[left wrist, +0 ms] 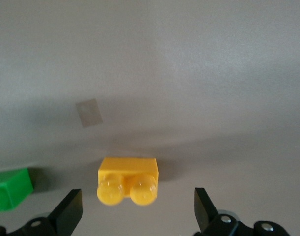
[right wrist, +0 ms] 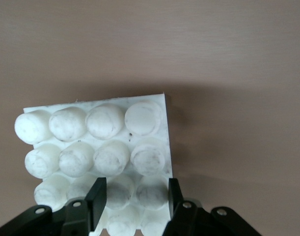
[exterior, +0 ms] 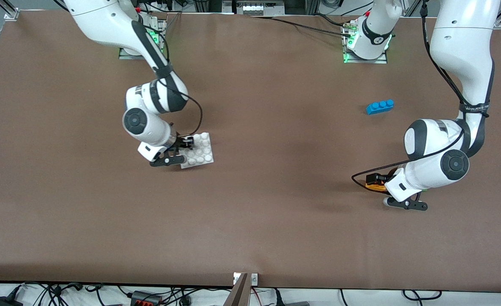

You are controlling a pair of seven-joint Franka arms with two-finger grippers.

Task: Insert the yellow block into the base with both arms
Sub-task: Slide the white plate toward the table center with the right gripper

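The yellow block (left wrist: pixel 127 179) lies on the brown table, studs toward the left wrist camera. My left gripper (left wrist: pixel 137 212) is open low over the table, one finger on each side of the block, with a gap on both sides. In the front view this gripper (exterior: pixel 377 182) is at the left arm's end, with the block (exterior: pixel 375 186) partly hidden under the hand. The white base (exterior: pixel 201 153) lies flat toward the right arm's end. My right gripper (right wrist: pixel 135 196) is shut on two studs at the edge of the base (right wrist: pixel 95 128); it also shows in the front view (exterior: pixel 187 143).
A blue three-stud brick (exterior: pixel 380 106) lies farther from the front camera than the left hand. A green brick (left wrist: pixel 10 189) sits beside the yellow block, just outside one left finger. A small pale patch (left wrist: pixel 89 113) marks the table.
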